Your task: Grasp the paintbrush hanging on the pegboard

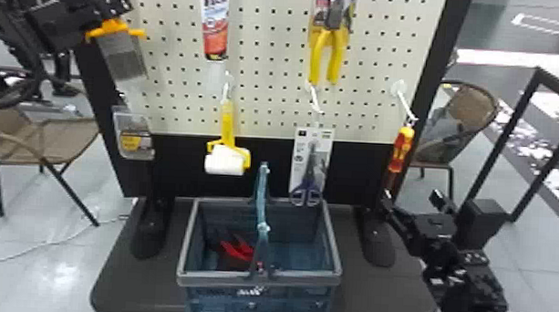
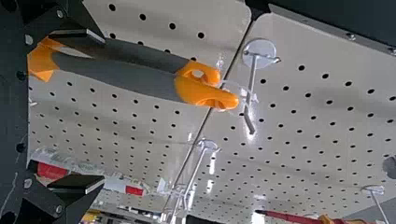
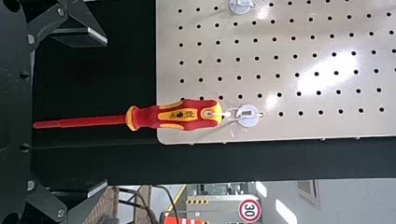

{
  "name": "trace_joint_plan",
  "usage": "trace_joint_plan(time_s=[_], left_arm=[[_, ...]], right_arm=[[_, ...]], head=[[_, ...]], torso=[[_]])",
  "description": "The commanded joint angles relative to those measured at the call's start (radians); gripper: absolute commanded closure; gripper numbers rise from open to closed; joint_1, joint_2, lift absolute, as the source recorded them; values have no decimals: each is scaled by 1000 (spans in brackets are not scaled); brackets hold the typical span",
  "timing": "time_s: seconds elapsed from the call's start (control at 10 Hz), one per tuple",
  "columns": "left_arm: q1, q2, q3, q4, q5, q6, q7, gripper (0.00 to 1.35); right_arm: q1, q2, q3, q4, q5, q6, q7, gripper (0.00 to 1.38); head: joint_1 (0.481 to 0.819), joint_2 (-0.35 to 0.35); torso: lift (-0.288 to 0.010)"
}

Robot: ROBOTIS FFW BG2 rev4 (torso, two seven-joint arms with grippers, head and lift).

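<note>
Left arm (image 1: 48,20) on my feed: matte black, blocky links bolted together. Right arm (image 1: 461,277), same black, chunky stepped housings with ridged faces. Closer in, the left gripper (image 2: 77,111) has flat black fingers (image 2: 77,38) with paler bevelled edges, and round screw heads (image 2: 21,74) dot its frame. The right gripper (image 3: 79,112) looks identical.

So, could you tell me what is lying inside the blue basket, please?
Inside the basket a red-handled tool lies on the bottom. Its far end is too dark to make out, and the upright handle and front wall hide part of the bottom.
</note>
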Motion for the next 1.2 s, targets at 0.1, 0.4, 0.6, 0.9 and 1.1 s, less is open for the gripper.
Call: trace_joint_plan(time_s=[0.1, 0.4, 0.6, 0.9, 1.1], left_arm=[[-21, 17, -27, -24, -21, 47, 0, 346], [-4, 17, 24, -149, -107, 97, 48, 676], [8, 6, 52, -179, -80, 116, 73, 1207], [19, 6, 56, -176, -80, 142, 80, 1208], [25, 3, 62, -176, -72, 127, 85, 1208]], right_arm=[[-4, -4, 3, 7, 0, 0, 4, 223], [-4, -6, 5, 13, 0, 0, 7, 223], [-2, -7, 5, 13, -3, 0, 7, 223], [-1, -7, 5, 15, -8, 0, 7, 223], [-1, -7, 5, 15, -12, 0, 7, 223]], head=[[549, 0], [549, 0], [549, 0], [549, 0], [549, 0]], torso=[[-100], [-100], [-100], [-100], [-100]])
